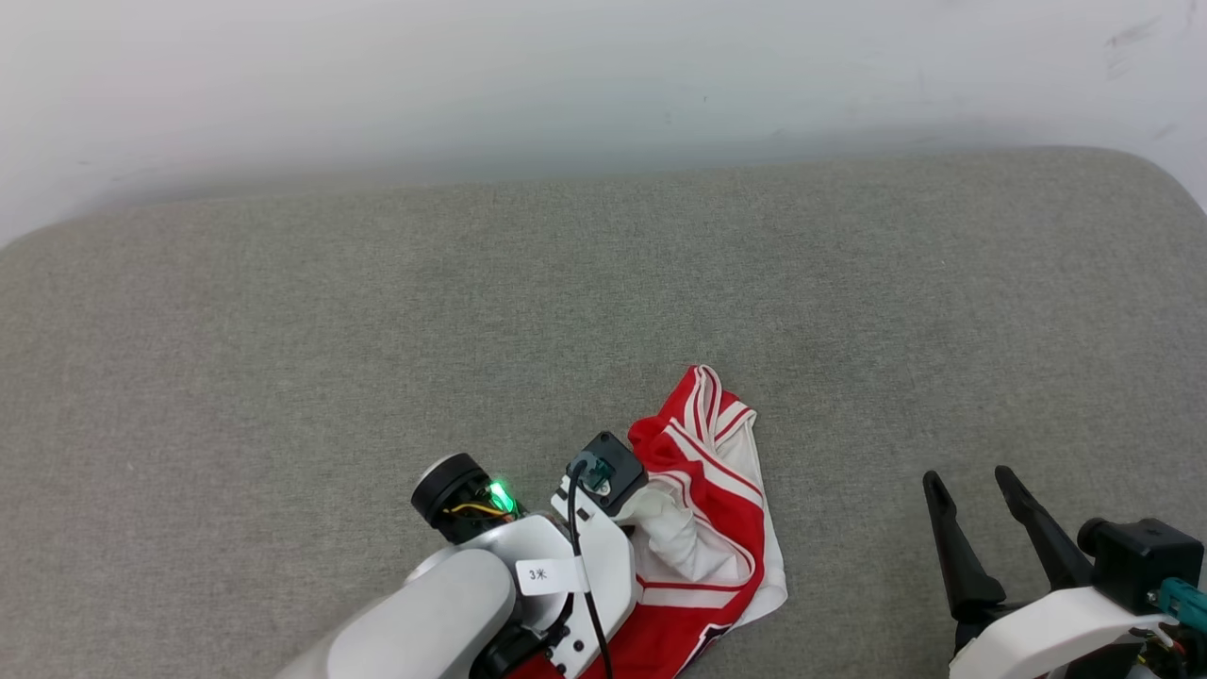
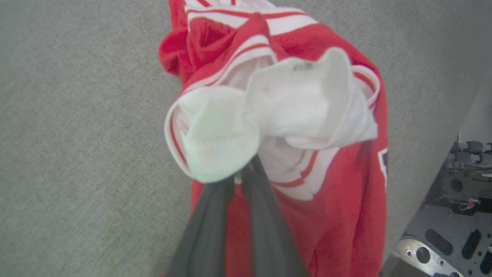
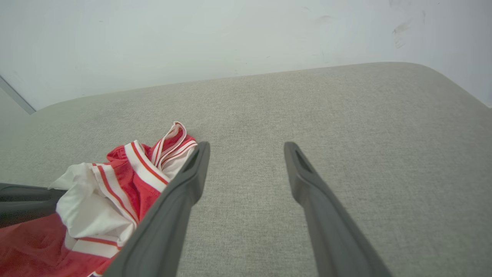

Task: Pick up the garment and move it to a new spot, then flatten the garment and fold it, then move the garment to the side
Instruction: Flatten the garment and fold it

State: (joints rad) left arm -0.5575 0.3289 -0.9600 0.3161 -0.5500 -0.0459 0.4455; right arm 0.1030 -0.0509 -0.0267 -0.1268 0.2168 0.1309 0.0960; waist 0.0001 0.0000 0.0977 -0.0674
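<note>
— What is the garment (image 1: 717, 509) like?

— It is a thin red jersey knit, crumpled into a loose heap. It has flat white bands and narrow red-and-white ribbed trim. One striped edge stands up in a small peak at the far end of the heap. A soft white part, bunched and rounded, sits on top. In the left wrist view the red cloth (image 2: 346, 215) shows a fine mesh texture. A scrap of black-and-white marking shows at its side, too little to read.

— Where does it lie?

— On the surface (image 1: 377, 330), close to the near edge and about midway along it. Part of it runs out of the head view at the bottom.

— And the surface itself?

— It is grey woven upholstery, matte and slightly nubbly, with rounded far corners. A pale, smooth wall (image 1: 603, 85) with a few scuffs rises behind its far edge.

— Are the left jaws holding it?

— Yes. Their two long dark fingers (image 2: 265, 215) come nearly together, and the white fold wraps over the tips, pinched between them. Above them in the head view is the glossy white forearm (image 1: 453, 613). It carries a black cable and a small green light.

— And the right jaws?

— They stand wide apart with nothing between them. Their matte, tapering fingers (image 1: 952, 547) are over bare upholstery near the near right corner. In the right wrist view the garment (image 3: 130, 181) lies just beside the left-hand finger (image 3: 173, 215). They do not touch.
</note>
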